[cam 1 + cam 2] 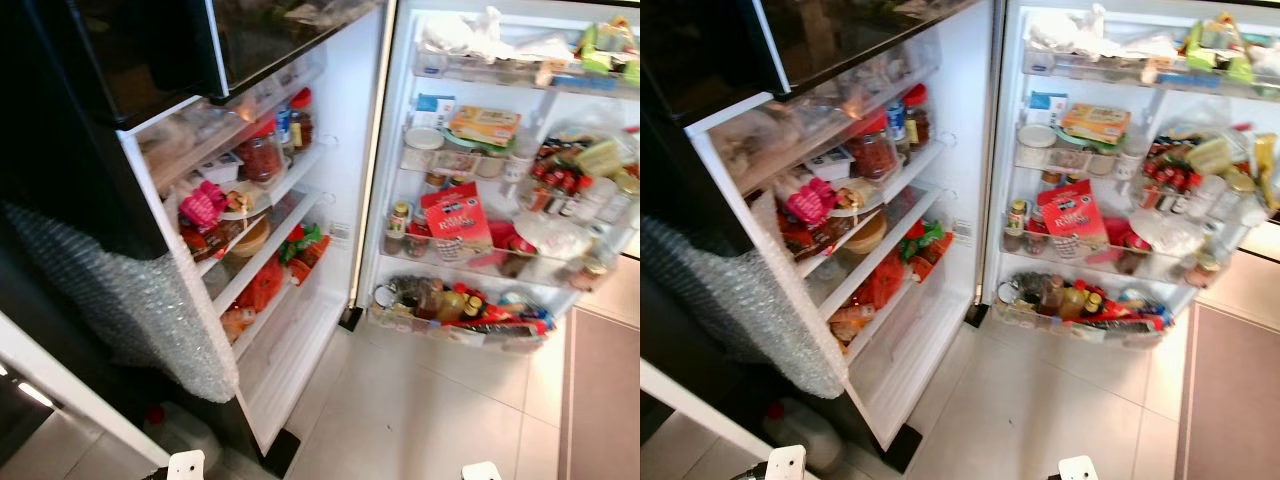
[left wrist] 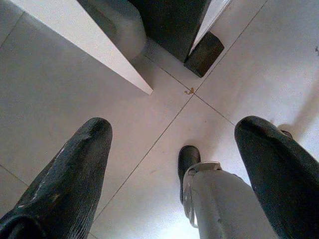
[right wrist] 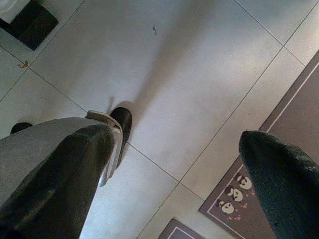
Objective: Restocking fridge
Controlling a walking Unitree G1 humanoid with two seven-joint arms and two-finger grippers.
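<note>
Left gripper (image 2: 174, 149) hanging over pale floor tiles (image 2: 259, 59), fingers (image 2: 75, 174) spread wide, nothing between them, touching nothing. Right gripper (image 3: 174, 169) likewise wide open and empty above the tiles, near the corner of a grey mat (image 3: 249, 199) printed with small panda figures. Straight ahead, fridge (image 1: 340, 200) standing open, its door (image 1: 480, 200) swung out to the right. Inside shelves packed: red-lidded jar (image 1: 262, 152), pink packet (image 1: 203, 204), bowl (image 1: 250, 238), red and green packs lower down. Door racks crammed too: white tub and yellow box (image 1: 484, 124) on the upper rack, red bag (image 1: 455, 220) in the middle, bottles and jars (image 1: 440, 298) along the bottom rack. Bubble wrap (image 1: 130, 300) hanging over the dark left side of the fridge. Top rack cut off at the frame edge; labels on most jars too small and blurred to read; drawer contents behind the frosted front hard to make out.
</note>
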